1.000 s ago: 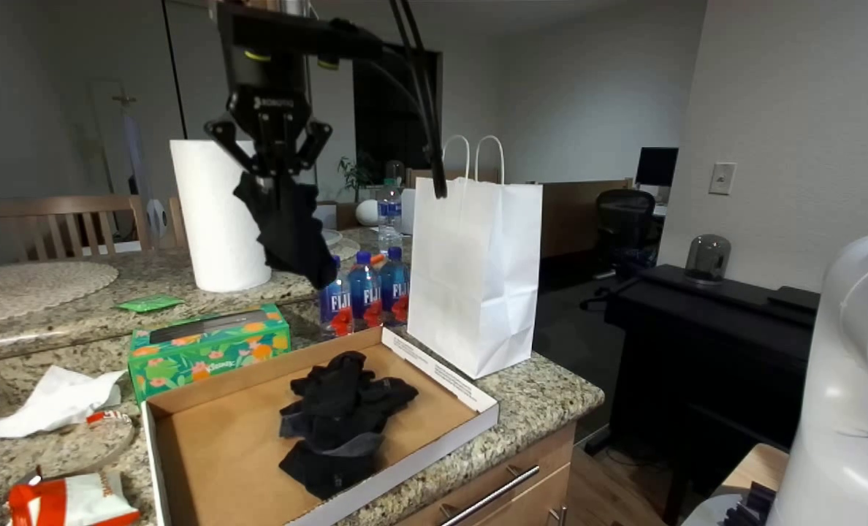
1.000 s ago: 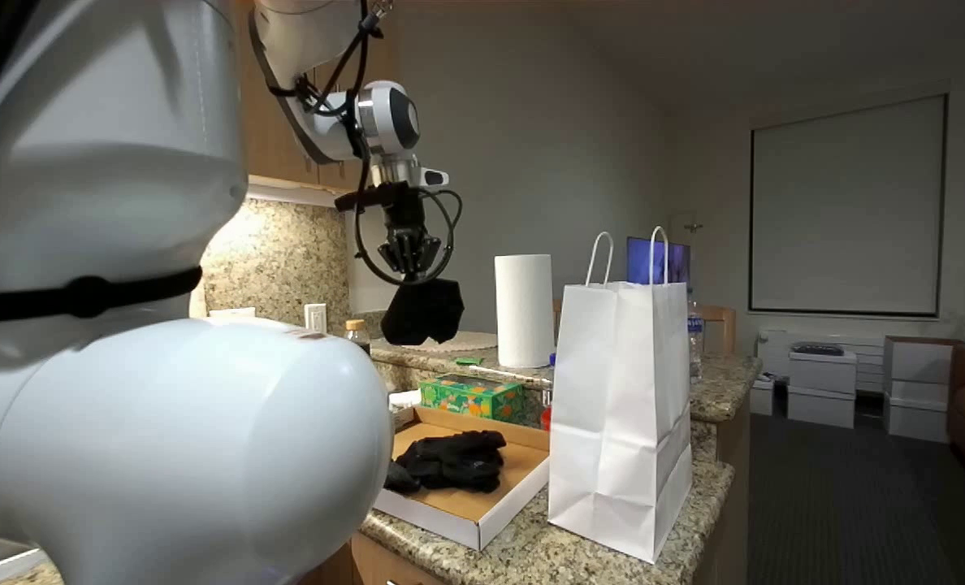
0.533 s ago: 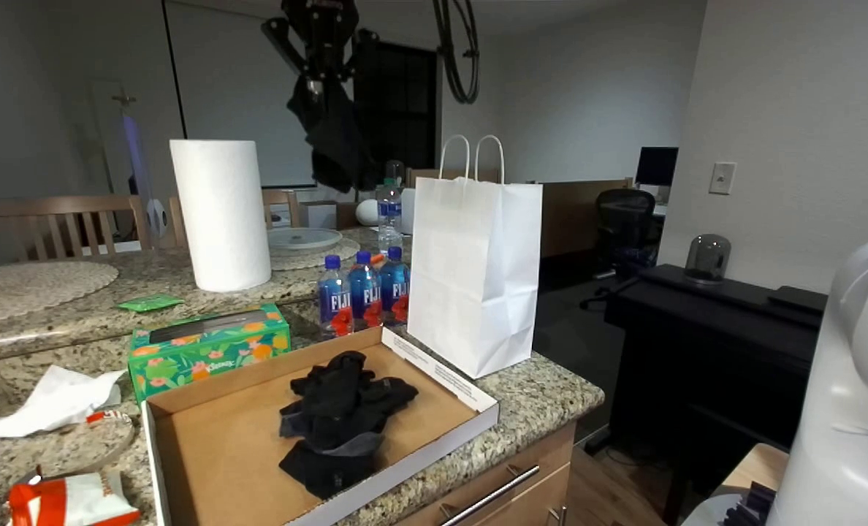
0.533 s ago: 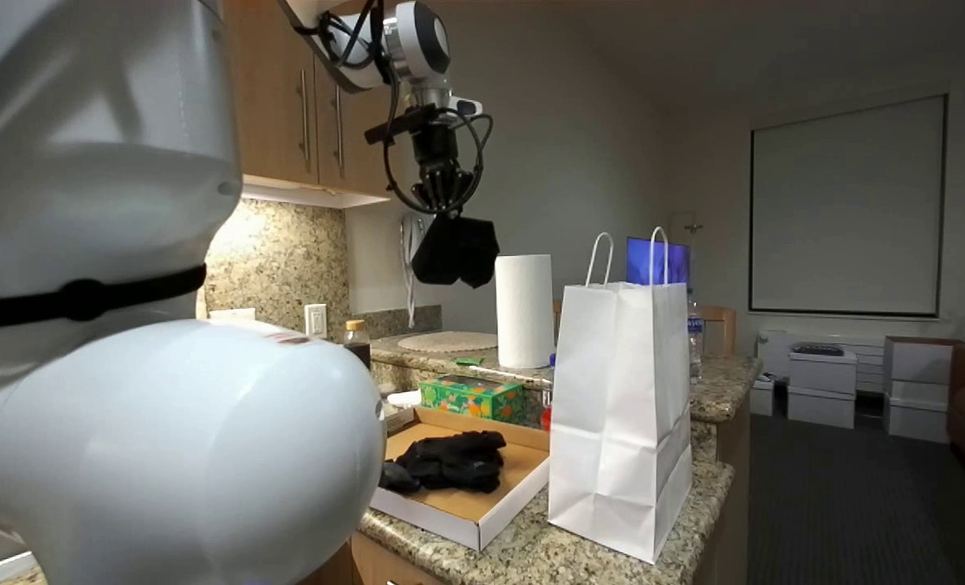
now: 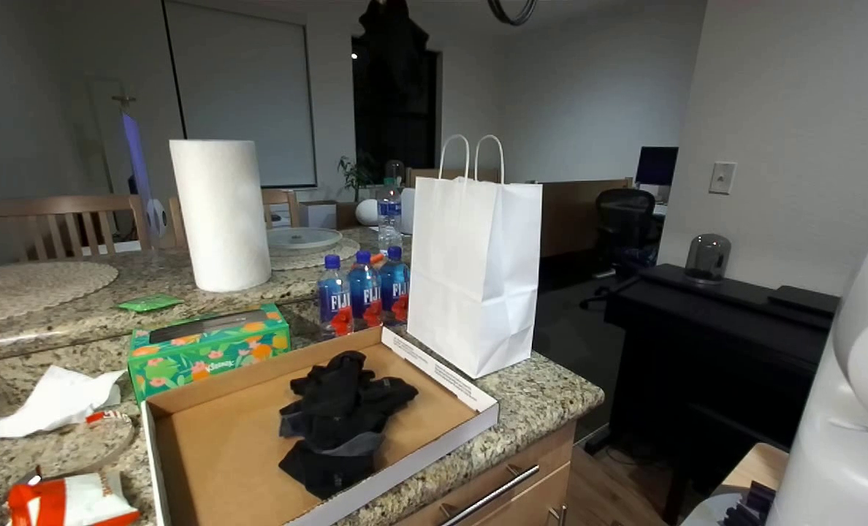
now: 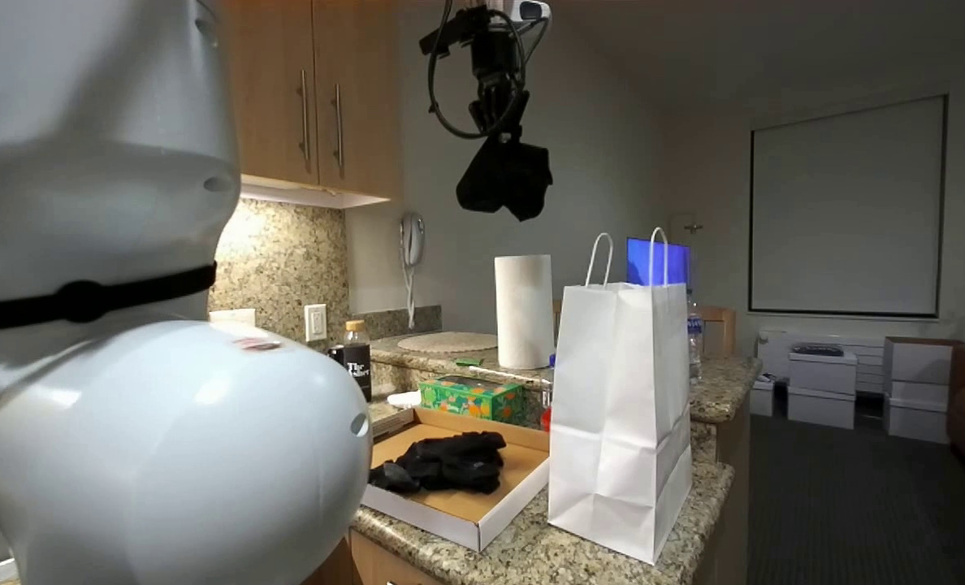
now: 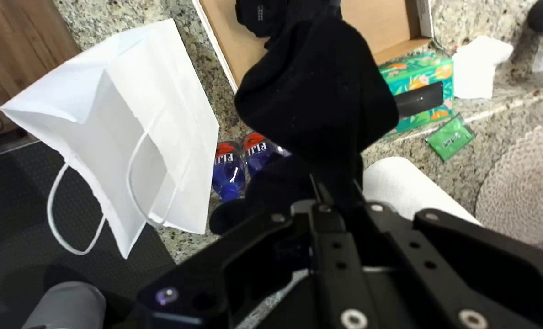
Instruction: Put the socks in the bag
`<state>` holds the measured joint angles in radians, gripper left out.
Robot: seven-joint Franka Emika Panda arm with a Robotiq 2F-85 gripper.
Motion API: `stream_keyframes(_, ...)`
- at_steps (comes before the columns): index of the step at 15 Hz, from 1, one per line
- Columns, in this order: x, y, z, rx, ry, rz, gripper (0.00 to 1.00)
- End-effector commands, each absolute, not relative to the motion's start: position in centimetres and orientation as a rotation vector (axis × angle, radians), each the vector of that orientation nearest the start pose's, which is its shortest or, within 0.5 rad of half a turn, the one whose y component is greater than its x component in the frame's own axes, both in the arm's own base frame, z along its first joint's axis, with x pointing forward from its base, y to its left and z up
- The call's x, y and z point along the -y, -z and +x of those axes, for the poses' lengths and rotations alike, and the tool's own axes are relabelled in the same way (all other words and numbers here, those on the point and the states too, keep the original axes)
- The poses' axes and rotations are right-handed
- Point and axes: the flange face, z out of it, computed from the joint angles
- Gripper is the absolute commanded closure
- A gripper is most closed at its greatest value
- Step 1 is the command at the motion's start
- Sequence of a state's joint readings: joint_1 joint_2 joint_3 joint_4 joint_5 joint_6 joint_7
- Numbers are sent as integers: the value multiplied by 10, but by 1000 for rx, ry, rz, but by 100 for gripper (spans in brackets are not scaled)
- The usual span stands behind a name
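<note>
My gripper (image 6: 505,136) is raised high, shut on a black sock (image 6: 505,179) that hangs folded beneath the fingertips. In the wrist view the same sock (image 7: 317,91) spreads out ahead of the gripper (image 7: 338,189) and covers much of the middle. The white paper bag (image 5: 470,277) stands upright on the counter, handles up. Seen from above, the bag (image 7: 180,91) has its mouth open, left of the gripper and below it. More black socks (image 5: 346,424) lie heaped in the cardboard tray (image 5: 207,453). In an exterior view the gripper itself is mostly cut off by the top edge.
Beside the bag are three Fiji bottles (image 5: 364,288). A paper towel roll (image 6: 525,313) stands on the raised ledge, below the gripper. Behind the tray sits a green tissue box (image 5: 207,347). The counter's edge (image 5: 595,398) runs close by the bag.
With the sock in it, my gripper has risen a good way and moved right in both exterior views. The bag and the heap in the tray have stayed put.
</note>
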<state>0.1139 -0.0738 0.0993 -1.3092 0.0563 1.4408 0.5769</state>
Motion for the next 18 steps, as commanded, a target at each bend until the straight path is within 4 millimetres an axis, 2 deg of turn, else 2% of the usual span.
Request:
stream_keyframes(1, -65, -793, 487, -732, 248, -2824, 92)
stream_keyframes(5, -5, -790, 496, -915, 258, -2696, 92)
stream_keyframes(10, 52, -782, 506, -1150, 363, -2519, 92)
stream_keyframes(15, 88, -748, 524, -1345, 403, -2431, 92)
stream_keyframes(18, 92, -723, 534, -1392, 367, -2433, 92)
